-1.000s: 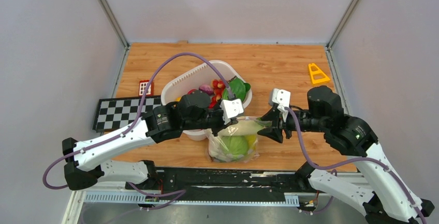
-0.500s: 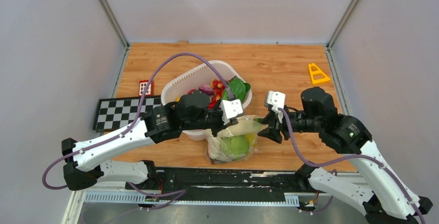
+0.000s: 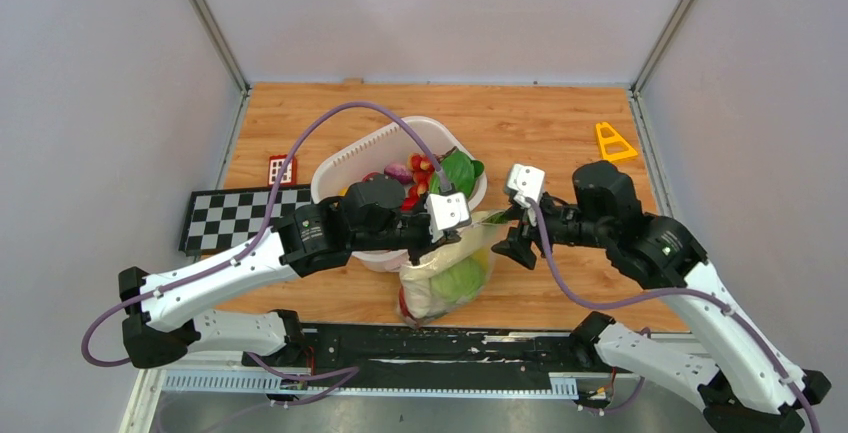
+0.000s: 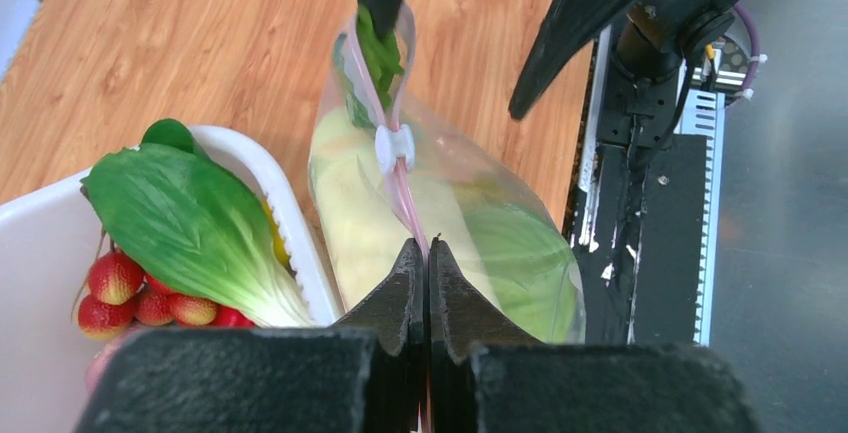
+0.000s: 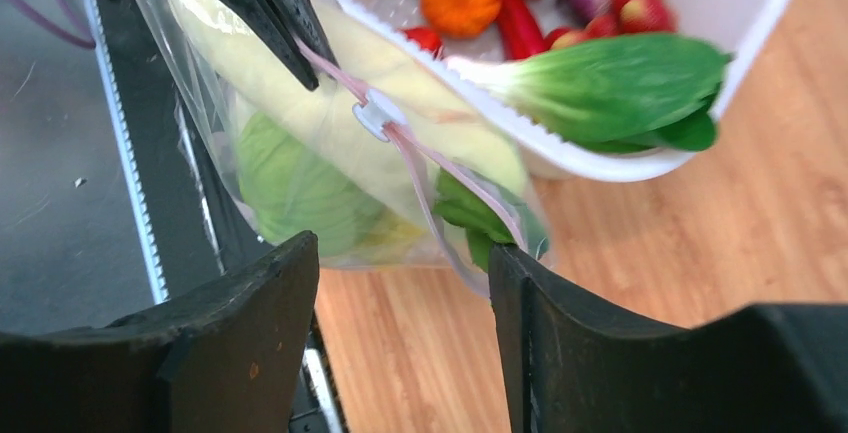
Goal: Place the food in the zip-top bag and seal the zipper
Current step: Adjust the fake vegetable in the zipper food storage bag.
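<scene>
On the desk (image 3: 540, 123) a white tub (image 3: 345, 158) holds a leafy green (image 4: 190, 218) and small red pieces (image 4: 115, 278). Just beside it, toward the near edge, is the clear bag (image 3: 425, 293) with a green cabbage (image 3: 465, 275) and a long pale vegetable (image 5: 300, 93) inside. The left hand (image 4: 428, 248) is closed tightly on the pink zipper (image 4: 406, 198) at one end of the bag's top edge, and the white slider (image 4: 393, 146) sits a little further along. The right hand (image 5: 400, 253) is partly open at the other end, where one finger seems to touch the bag's corner, but I cannot be sure.
</scene>
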### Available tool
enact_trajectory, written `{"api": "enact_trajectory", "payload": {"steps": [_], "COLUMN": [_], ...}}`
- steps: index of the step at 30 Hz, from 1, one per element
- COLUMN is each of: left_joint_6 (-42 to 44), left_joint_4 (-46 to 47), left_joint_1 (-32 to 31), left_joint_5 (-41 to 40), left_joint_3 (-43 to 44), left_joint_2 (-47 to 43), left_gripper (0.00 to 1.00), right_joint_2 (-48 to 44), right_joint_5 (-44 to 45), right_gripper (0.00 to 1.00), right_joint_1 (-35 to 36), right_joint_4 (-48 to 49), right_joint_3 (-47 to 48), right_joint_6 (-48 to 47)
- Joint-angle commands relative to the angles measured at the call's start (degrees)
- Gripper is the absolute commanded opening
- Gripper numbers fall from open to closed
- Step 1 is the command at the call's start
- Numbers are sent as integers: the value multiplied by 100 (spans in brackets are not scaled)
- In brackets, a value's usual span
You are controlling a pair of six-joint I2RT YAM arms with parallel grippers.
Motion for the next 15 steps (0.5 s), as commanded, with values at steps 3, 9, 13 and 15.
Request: {"api": "enact_trajectory", "payload": {"steps": [3,9,13,15], "left_joint_6": [-61,-67,-58,-46], "left_joint_4": [312,307,336,345], "left_joint_1": [2,5,6,2], "left_joint_5": [355,555,594,602], "left_joint_3": [209,321,356,364], "left_joint_2": [-29,25,28,30], "left_gripper": [0,0,0,0], "right_joint_2": [-315,48,289,351], "right_joint_5": [399,204,-11,-67], "right_gripper": [65,65,64,64], "right_joint_1": [4,4,-3,2], "right_joint_4": [500,374,225,165], "right_joint_3": [69,-7,-39,-65], "right_joint_6": [-43,-94,-76,-113]}}
